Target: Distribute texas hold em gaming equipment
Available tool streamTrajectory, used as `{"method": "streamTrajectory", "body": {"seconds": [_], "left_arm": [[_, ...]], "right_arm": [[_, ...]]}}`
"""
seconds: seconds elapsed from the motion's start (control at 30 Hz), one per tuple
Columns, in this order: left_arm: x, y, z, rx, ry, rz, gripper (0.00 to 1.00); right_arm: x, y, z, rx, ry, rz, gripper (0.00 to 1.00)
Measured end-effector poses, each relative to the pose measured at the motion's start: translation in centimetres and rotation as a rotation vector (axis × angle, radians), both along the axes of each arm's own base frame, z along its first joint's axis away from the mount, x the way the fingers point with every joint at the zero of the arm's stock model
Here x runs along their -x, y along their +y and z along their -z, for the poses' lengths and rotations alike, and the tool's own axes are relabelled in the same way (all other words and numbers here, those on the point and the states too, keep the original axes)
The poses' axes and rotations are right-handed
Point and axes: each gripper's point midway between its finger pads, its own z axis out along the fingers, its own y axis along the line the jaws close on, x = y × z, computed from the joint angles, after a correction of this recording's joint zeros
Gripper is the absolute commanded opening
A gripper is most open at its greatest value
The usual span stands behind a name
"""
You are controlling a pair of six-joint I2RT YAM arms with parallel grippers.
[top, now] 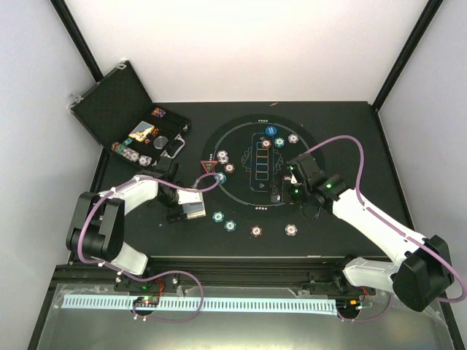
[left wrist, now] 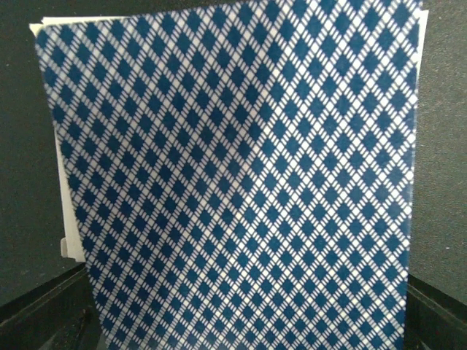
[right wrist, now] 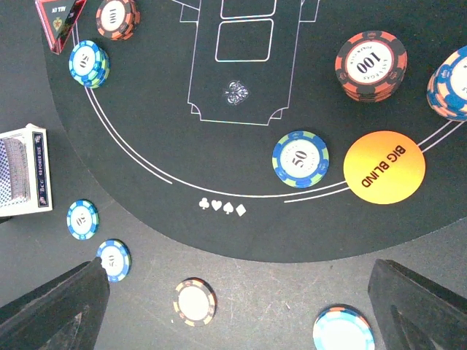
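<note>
Left tool (top: 184, 212): clamped on blue-diamond-backed card deck (left wrist: 241, 175), left of round mat (top: 241, 140) | poker chips (right wrist: 300, 158): spread on mat and near desk (top: 350, 124) | right tool (right wrist: 238, 266): fingers apart, nothing held, above mat's near edge, near orange BIG BLIND disc (right wrist: 384, 167)

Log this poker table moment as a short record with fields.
left gripper: shut on the card pack, diamond-patterned back filling its camera
right gripper: open, empty, over the table by the mat's near edge
orange disc: Big Blind, flat on the mat
red triangle marker: at the mat's left edge
chips: some on the mat, others on the table
case: open, far-left corner
</note>
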Motion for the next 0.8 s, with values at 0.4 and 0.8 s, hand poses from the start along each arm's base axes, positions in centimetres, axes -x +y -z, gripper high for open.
{"method": "streamTrajectory", "body": {"seconds": [0.4, 0.8], "left_arm": [[0.3, 0.0, 0.1, 0.005, -0.002, 0.011, 0.76], [-0.2, -0.2, 0.0, 0.013, -0.038, 0.015, 0.53]], "right_arm": [[0.1, 0.8, -0.1, -0.036, 0.009, -0.023, 1.0], [0.6, 1.7, 0.0, -0.052, 0.017, -0.056, 1.0]]}}
